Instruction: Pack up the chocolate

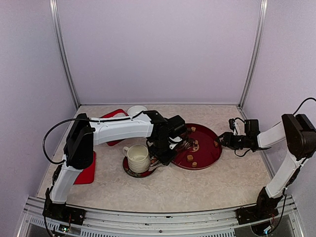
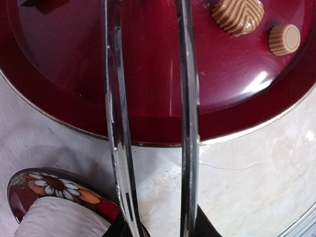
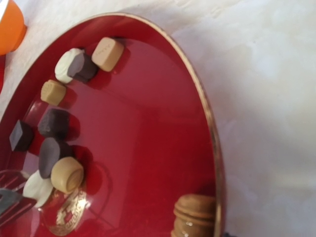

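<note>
Metal tongs [image 2: 116, 123] are pinched in the left gripper [image 1: 173, 146], and their two long arms pass over the near rim of the red plate [image 2: 74, 98]. The arms stand a little apart. In the left wrist view their tips are cut off by the top edge. In the right wrist view the tips [image 3: 10, 201] show at the lower left corner, just beside a white piece, but I cannot tell if they touch it or close on anything.

The chocolate [image 3: 66, 174] lies on the plate: dark, tan and white pieces in a loose group, and a few more apart from it, among them a ridged brown one close to the rim. The right gripper [image 1: 224, 140] hangs near the right edge of the plate with nothing visible in it. I cannot tell whether its fingers are spread or together.

I judge that the step in hand is picking up one piece with the tongs. The next move calls for setting the tips on both sides of a single piece and squeezing gently, because the small rounded shapes may slip out or push their neighbours. After that the piece must be lifted and carried, probably to the white cup [image 1: 138, 157], which stands on a flowered saucer [image 2: 54, 187] just beside the plate. The cup looks empty.
</note>
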